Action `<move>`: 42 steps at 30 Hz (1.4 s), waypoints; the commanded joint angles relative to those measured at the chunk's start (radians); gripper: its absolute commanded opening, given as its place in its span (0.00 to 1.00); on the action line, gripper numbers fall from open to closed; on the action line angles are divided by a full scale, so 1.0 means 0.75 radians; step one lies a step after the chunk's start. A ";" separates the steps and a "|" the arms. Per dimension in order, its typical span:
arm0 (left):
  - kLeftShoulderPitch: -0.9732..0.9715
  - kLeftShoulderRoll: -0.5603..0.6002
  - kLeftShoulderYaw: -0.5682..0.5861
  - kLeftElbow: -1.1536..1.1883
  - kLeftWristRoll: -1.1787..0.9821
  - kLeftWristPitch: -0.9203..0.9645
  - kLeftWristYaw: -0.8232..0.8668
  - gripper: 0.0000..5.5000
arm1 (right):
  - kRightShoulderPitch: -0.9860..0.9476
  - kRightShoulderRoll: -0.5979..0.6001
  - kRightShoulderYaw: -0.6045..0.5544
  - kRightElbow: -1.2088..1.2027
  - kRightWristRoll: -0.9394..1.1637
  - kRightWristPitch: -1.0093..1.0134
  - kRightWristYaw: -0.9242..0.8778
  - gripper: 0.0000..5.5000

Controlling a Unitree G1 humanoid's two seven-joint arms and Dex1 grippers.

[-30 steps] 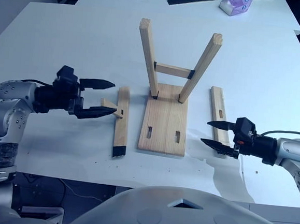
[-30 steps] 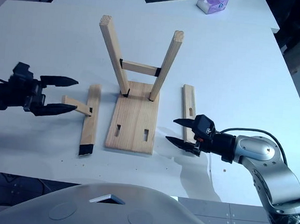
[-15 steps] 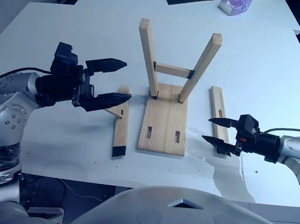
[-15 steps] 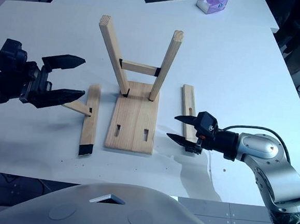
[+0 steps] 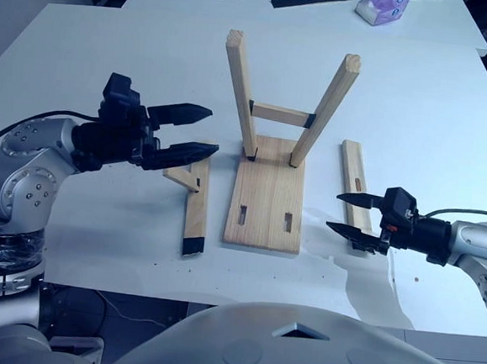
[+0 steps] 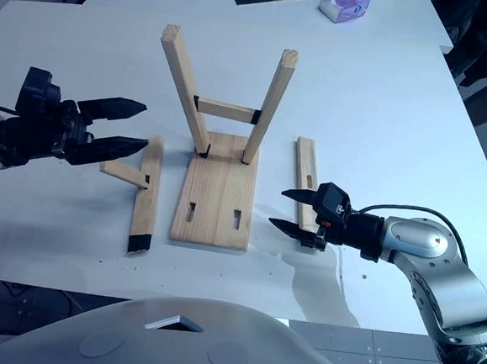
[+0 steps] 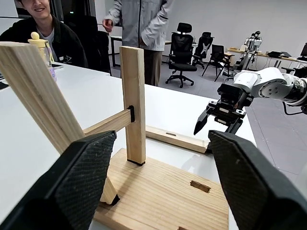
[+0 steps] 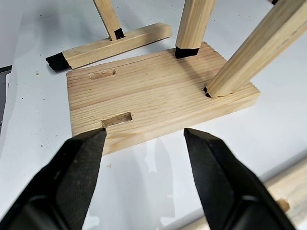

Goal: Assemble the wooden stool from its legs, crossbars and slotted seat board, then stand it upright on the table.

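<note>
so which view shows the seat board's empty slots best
The right wrist view: both empty slots show large, from above, in the seat board. The eye views show them small; the left wrist view, at a shallow angle.

Bright even light, soft shadows

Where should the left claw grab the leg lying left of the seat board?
Probably from above, pinching the long sides of the leg on its near half. It lies flat, and the crossbar juts from its far half toward the left claw.
</note>
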 commanded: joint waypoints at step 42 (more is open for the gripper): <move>-0.066 -0.099 -0.040 0.073 -0.025 -0.018 0.023 0.65 | 0.002 -0.009 0.026 -0.081 0.012 0.016 -0.034 0.54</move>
